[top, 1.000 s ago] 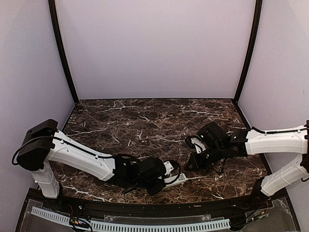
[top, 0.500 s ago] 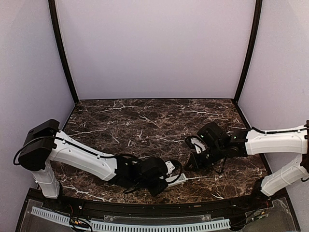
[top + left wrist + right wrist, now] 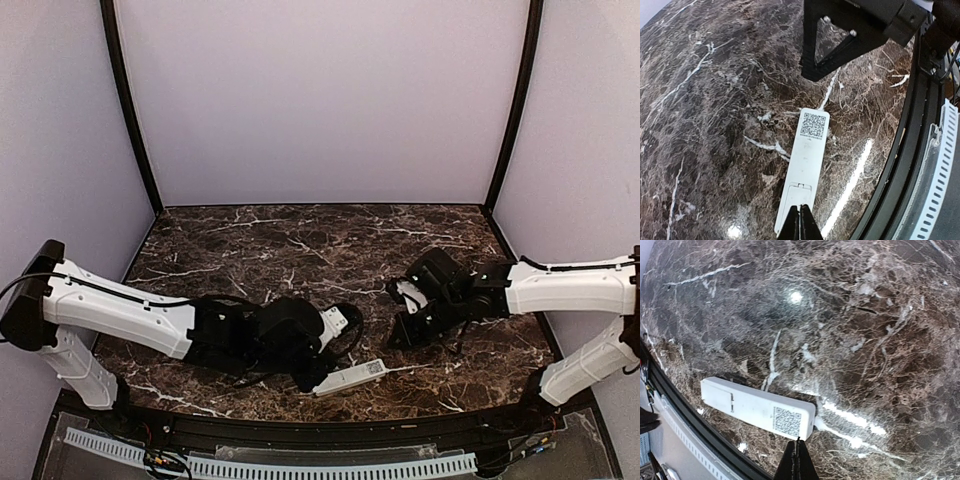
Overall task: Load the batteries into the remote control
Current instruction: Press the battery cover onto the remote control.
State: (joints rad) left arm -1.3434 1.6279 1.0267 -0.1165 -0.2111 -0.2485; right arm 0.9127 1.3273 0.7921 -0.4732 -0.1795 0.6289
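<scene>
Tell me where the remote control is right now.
In the top view the remote control lies label-up near the table's front edge, centre, just right of the left gripper and nearer than the right gripper.

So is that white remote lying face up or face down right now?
Face down. The remote control lies flat on the marble table, its back up: the square code label and the battery cover's outline show, and no buttons or display.

The left arm reaches low from its base toward the middle, and the left gripper (image 3: pixel 800 220) has its fingers pressed together, with nothing between them. The right arm stretches inward from the right side, wrist bent down; the right gripper (image 3: pixel 797 460) is also closed and empty.
</scene>
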